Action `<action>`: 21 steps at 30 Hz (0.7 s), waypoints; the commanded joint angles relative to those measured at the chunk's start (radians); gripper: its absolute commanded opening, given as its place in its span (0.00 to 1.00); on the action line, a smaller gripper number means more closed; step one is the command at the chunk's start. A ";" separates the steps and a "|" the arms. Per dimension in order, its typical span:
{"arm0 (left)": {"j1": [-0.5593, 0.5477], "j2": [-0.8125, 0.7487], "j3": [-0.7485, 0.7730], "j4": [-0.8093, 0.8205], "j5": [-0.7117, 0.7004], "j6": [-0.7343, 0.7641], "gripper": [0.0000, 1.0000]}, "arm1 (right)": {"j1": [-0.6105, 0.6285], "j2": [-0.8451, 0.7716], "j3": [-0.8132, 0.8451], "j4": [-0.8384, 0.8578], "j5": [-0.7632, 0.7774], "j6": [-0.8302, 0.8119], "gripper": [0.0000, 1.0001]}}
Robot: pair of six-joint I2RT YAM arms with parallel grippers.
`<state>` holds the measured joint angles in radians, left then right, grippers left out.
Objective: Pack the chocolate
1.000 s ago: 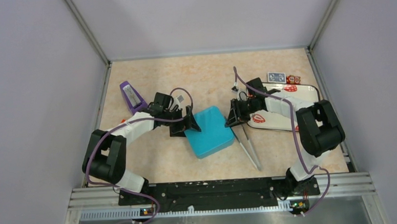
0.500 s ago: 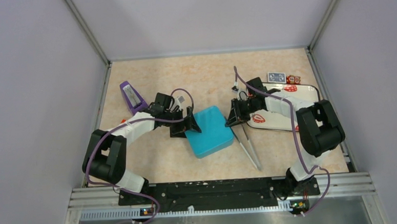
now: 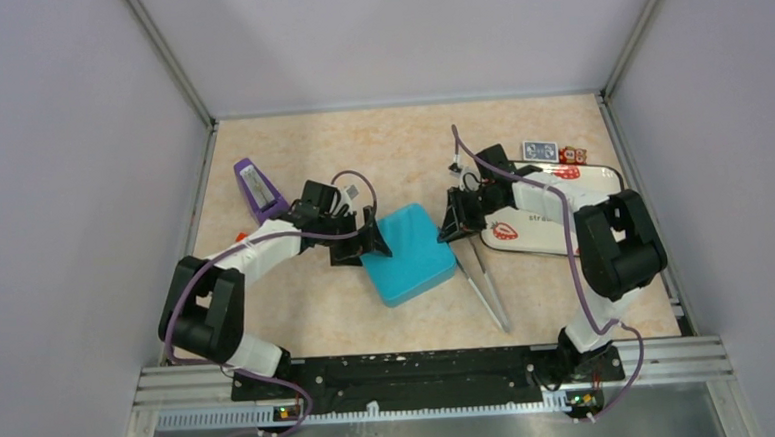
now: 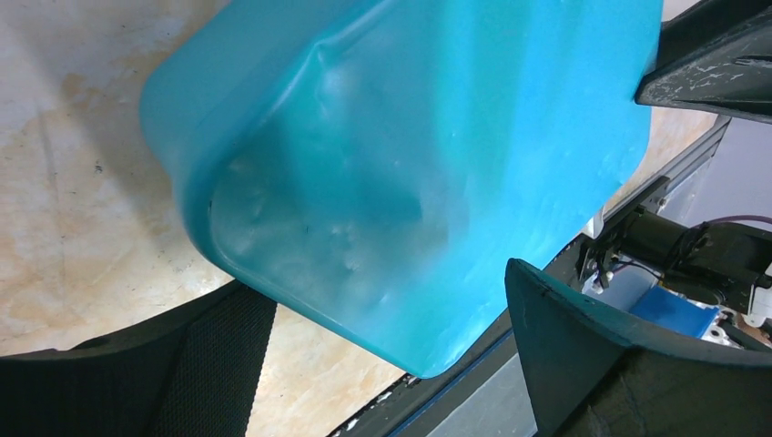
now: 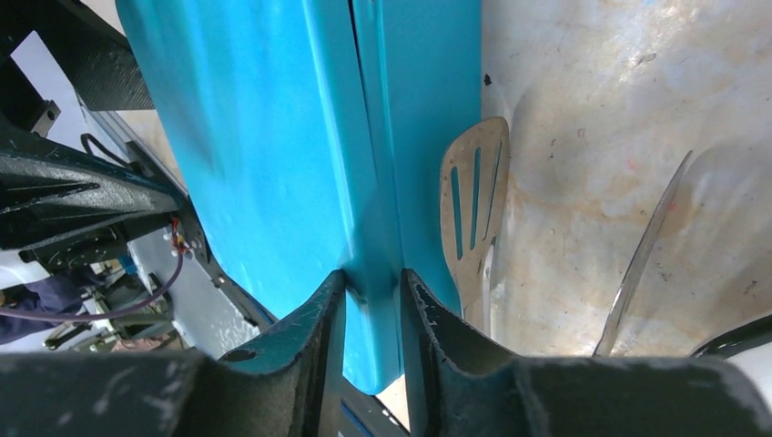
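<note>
- Teal plastic box (image 3: 408, 255), lidded, sits mid-table; chocolate is not visible in any view, so its look and place cannot be told.
- Right gripper (image 5: 373, 305): fingers clamped on the box's rim.
- Left gripper (image 4: 382, 364): fingers apart, astride a box corner.
- White tray (image 3: 550, 238): red strawberry prints, writing partly hidden, "STRA…" readable.

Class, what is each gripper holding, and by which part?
Right gripper pinches the blue box by its side rim; left gripper is open, gripping nothing.
</note>
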<state>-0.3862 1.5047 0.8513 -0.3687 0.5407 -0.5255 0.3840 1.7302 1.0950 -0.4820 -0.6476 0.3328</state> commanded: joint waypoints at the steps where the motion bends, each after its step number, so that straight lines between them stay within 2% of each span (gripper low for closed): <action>1: -0.003 -0.063 0.010 0.016 -0.026 -0.004 0.97 | 0.003 0.016 0.010 0.031 0.136 -0.010 0.22; 4: -0.003 -0.089 0.002 0.035 -0.030 -0.012 0.95 | 0.001 0.013 -0.010 0.059 0.137 0.009 0.16; 8: -0.002 -0.092 0.002 0.045 -0.018 -0.023 0.90 | -0.002 0.013 -0.024 0.074 0.132 0.028 0.00; 12: -0.002 -0.090 -0.001 0.051 -0.002 -0.028 0.87 | -0.006 0.011 -0.030 0.079 0.128 0.035 0.00; 16: -0.003 -0.095 0.001 0.051 -0.004 -0.030 0.87 | -0.007 0.003 -0.031 0.081 0.131 0.040 0.00; 18: -0.002 -0.104 -0.001 0.055 -0.025 -0.043 0.83 | -0.008 -0.005 -0.033 0.085 0.143 0.046 0.00; 21: -0.003 -0.118 -0.001 0.072 -0.046 -0.062 0.78 | -0.015 -0.028 -0.045 0.106 0.161 0.060 0.11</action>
<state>-0.3840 1.4414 0.8486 -0.3683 0.4820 -0.5545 0.3805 1.7279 1.0859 -0.4416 -0.6399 0.3759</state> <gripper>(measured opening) 0.807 0.057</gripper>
